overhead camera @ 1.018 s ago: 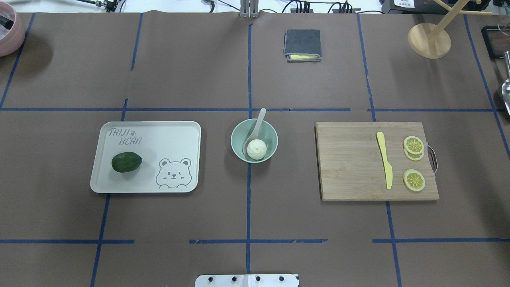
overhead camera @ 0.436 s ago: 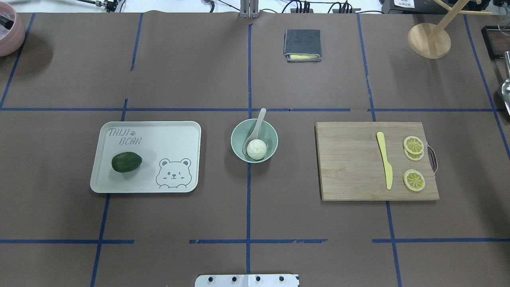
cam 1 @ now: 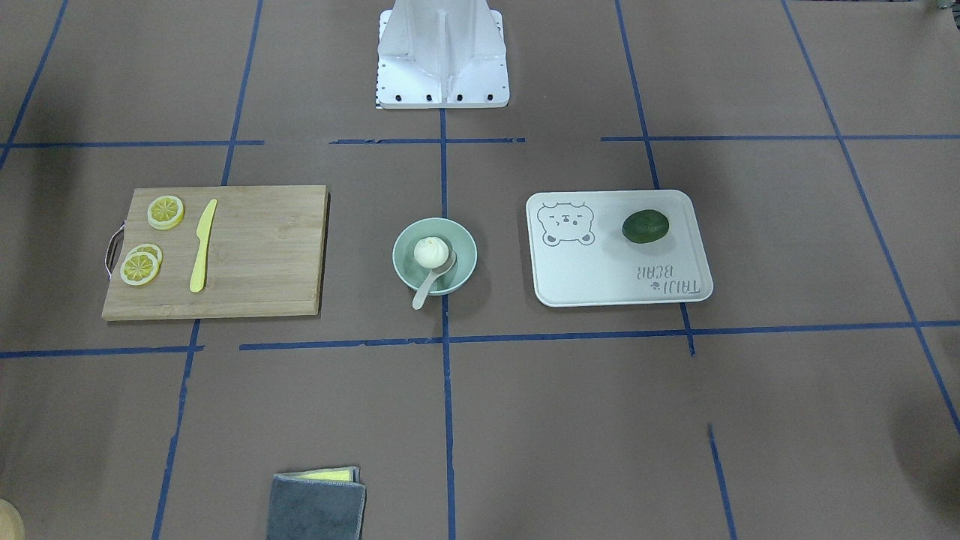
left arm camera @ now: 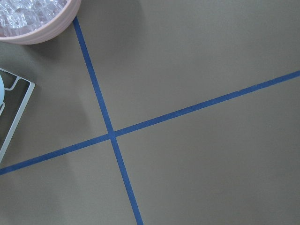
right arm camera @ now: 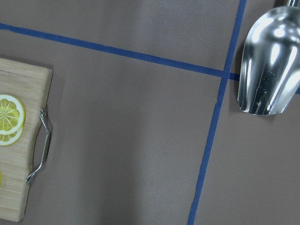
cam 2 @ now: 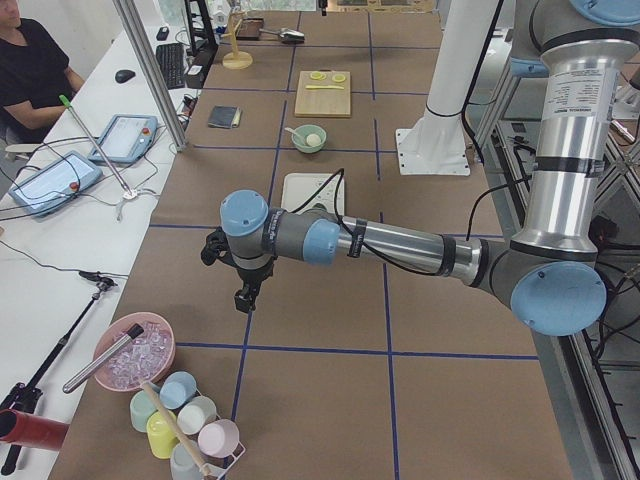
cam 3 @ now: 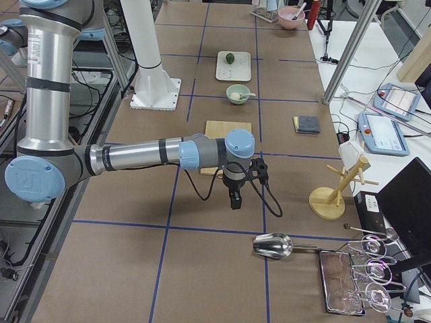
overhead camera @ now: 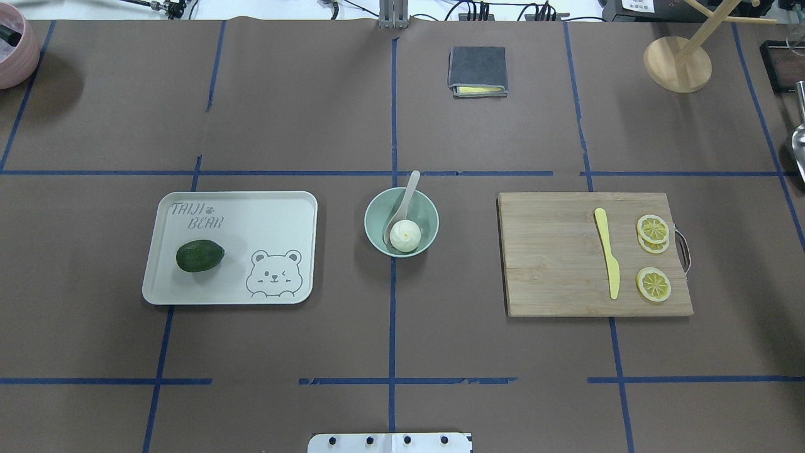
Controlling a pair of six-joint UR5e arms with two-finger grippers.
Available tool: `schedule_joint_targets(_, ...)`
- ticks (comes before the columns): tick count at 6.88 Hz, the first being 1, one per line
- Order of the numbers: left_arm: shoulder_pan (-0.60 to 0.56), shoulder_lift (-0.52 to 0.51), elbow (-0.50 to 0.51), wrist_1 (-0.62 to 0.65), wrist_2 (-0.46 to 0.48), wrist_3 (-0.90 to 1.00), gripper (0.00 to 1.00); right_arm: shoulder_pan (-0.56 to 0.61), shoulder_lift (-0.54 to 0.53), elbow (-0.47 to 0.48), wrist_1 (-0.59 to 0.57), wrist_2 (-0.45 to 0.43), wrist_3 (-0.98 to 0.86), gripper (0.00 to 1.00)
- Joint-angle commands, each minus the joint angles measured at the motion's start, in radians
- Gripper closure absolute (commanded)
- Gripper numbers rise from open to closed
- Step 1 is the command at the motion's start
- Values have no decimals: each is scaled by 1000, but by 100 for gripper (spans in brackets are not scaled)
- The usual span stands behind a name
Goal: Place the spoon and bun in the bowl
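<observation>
The mint-green bowl (overhead camera: pixel 371 217) stands at the table's middle and also shows in the front-facing view (cam 1: pixel 466 259). The cream-white bun (overhead camera: pixel 405 235) lies inside it. The pale spoon (overhead camera: pixel 409 190) rests in the bowl with its scoop beside the bun and its handle over the far rim (cam 1: pixel 421 295). My left gripper (cam 2: pixel 243 298) hangs over bare table far to the left, seen only in the exterior left view. My right gripper (cam 3: pixel 234 202) hangs far to the right, seen clearly only in the exterior right view. I cannot tell whether either is open or shut.
A bear-printed tray (overhead camera: pixel 251 214) with a dark green fruit (overhead camera: pixel 199 256) lies left of the bowl. A cutting board (overhead camera: pixel 553 264) with a yellow knife (overhead camera: pixel 607 251) and lemon slices (overhead camera: pixel 653 228) lies right. A metal scoop (right arm camera: pixel 269 61) and a pink ice bowl (left arm camera: pixel 33 18) sit at the table's ends.
</observation>
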State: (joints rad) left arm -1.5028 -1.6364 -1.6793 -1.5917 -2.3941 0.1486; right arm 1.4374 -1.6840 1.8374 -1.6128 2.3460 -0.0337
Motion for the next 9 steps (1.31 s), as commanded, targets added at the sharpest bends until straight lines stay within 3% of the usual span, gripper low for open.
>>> schedule_joint_targets(1, 1, -3, 4, 2, 0, 0, 0, -3, 10, 0, -1, 1, 1, 0)
schedule_joint_targets(5, -1, 6, 4, 6, 1, -1, 0, -9, 13, -15, -4, -43, 0, 0)
schedule_joint_targets(9, -1, 3, -3, 2, 1, -3, 0, -9, 12, -17, -6, -27, 1, 0)
